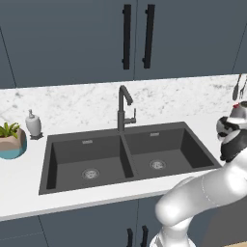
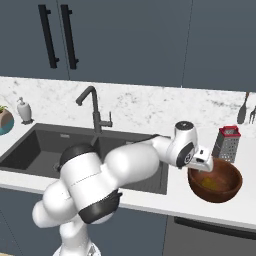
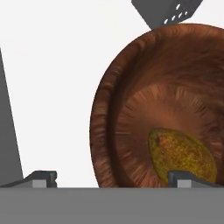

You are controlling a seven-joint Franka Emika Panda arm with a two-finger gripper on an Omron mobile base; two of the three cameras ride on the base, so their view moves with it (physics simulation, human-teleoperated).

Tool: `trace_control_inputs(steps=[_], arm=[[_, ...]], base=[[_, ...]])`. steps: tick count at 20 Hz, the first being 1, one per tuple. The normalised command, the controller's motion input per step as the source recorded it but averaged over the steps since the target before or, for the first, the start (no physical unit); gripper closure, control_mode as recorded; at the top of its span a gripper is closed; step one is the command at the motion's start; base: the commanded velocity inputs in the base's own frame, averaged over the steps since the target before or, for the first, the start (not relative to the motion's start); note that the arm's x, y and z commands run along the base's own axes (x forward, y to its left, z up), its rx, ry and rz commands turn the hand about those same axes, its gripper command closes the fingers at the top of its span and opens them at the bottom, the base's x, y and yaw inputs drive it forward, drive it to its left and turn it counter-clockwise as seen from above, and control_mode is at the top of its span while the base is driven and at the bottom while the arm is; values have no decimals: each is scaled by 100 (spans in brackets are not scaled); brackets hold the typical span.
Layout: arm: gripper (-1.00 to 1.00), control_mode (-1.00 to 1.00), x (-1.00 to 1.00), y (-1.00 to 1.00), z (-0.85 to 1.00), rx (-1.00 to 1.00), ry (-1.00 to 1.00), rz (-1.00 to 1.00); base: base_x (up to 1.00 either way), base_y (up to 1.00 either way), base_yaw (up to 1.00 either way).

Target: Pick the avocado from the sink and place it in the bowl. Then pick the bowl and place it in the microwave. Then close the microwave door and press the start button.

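Observation:
The reddish-brown bowl [image 2: 226, 192] stands on the white counter to the right of the sink [image 2: 35, 145]. The yellowish-green avocado [image 3: 181, 155] lies inside it, also seen from the right base view as the avocado [image 2: 211, 185]. My gripper [image 2: 204, 163] hovers just above the bowl's left rim, open and holding nothing. In the hand view the gripper [image 3: 116, 177] straddles the bowl [image 3: 127, 100] rim, with one fingertip [image 3: 41, 177] over the counter and the other over the avocado. Both basins of the sink [image 1: 128, 159] are bare. The microwave and its door are out of view.
A metal grater [image 2: 226, 144] stands right behind the bowl. Utensils [image 2: 245, 107] hang on the wall to the right. A dark faucet [image 1: 123, 108] rises behind the sink. A soap dispenser [image 1: 33, 124] and a teal plant pot [image 1: 10, 140] sit at far left.

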Motion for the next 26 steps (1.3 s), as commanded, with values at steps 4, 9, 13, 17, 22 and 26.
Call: trace_control_inputs(steps=[4,9,13,17,22,26], arm=[[-100,-100,10,0,-19,0,3,1],[100,-100,2,0,-22,0,4,1],[100,-100,0,0,-18,0,4,2],[100,-100,0,0,-21,0,10,3],[100,-100,0,3,-3,0,8,0],[100,-100,-11,0,6,0,-6,0]], base=[[0,0,0],[0,0,0],[0,0,0],[0,0,0],[0,0,0],[0,0,0]])
